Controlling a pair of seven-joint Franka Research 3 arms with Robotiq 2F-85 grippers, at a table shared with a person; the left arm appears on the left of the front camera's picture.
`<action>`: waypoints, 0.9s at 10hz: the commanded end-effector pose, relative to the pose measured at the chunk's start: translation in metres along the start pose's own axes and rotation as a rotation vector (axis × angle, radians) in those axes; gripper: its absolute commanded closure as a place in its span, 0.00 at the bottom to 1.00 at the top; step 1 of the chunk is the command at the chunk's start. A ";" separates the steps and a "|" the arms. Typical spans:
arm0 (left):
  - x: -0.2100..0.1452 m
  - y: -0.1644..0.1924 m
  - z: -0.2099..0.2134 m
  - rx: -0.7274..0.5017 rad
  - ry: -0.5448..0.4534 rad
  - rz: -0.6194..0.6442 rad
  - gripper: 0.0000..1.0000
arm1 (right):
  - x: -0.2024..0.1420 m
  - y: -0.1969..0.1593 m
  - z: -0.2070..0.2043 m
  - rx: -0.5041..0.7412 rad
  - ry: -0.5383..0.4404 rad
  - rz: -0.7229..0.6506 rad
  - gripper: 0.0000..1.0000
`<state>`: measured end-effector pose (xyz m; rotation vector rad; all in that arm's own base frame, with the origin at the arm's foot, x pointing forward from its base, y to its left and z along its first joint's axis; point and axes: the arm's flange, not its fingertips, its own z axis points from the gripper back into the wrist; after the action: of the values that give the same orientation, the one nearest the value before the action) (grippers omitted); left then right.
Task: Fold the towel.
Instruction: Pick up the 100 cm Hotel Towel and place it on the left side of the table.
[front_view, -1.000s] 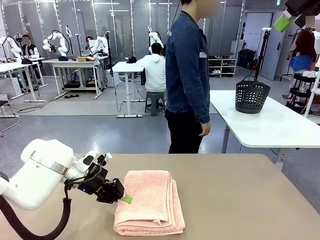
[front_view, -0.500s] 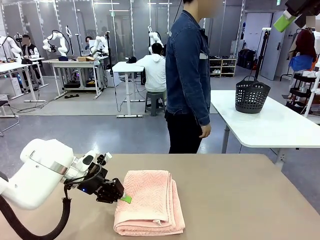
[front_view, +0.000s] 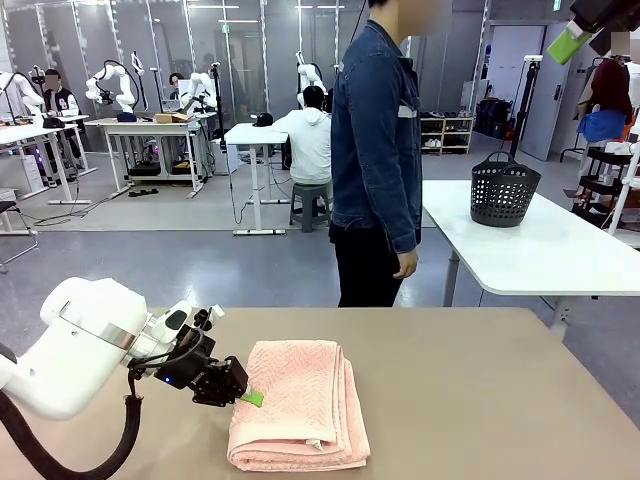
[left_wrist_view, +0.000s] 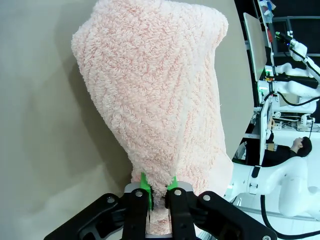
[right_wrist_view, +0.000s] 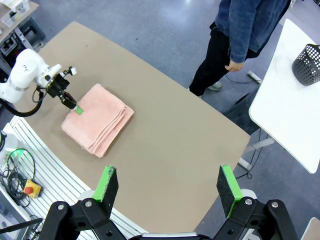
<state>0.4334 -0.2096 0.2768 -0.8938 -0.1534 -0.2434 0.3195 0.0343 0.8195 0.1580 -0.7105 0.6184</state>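
On the brown table (front_view: 480, 400), the towel (front_view: 300, 400) lay folded in a neat pile. The left gripper (left_wrist_view: 159, 192) pinched its edge tight. A pull now could drag the pile open. The right gripper (right_wrist_view: 167, 187) hung high, spread wide. The basket (front_view: 504, 190) stood far off; I couldn't see inside it.

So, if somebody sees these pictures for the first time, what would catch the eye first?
Probably the towel, folded into a thick pink stack on the brown table, near its front left. The left claw pinches the towel's left edge between its green pads. Next comes the person in a denim jacket standing at the far side, and the right claw, wide open, high above the table.
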 end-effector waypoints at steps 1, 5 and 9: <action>0.003 0.007 0.022 -0.012 -0.011 0.022 0.87 | 0.000 -0.002 0.001 0.000 0.010 0.008 0.00; -0.015 0.070 0.133 0.023 0.016 -0.001 0.87 | 0.000 -0.002 0.001 0.000 0.010 0.008 0.00; -0.021 0.153 0.276 0.058 -0.015 -0.021 0.87 | 0.000 -0.002 0.001 0.000 0.010 0.008 0.00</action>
<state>0.4308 0.0860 0.3186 -0.7979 -0.1751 -0.2114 0.3197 0.0336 0.8195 0.1585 -0.7103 0.6172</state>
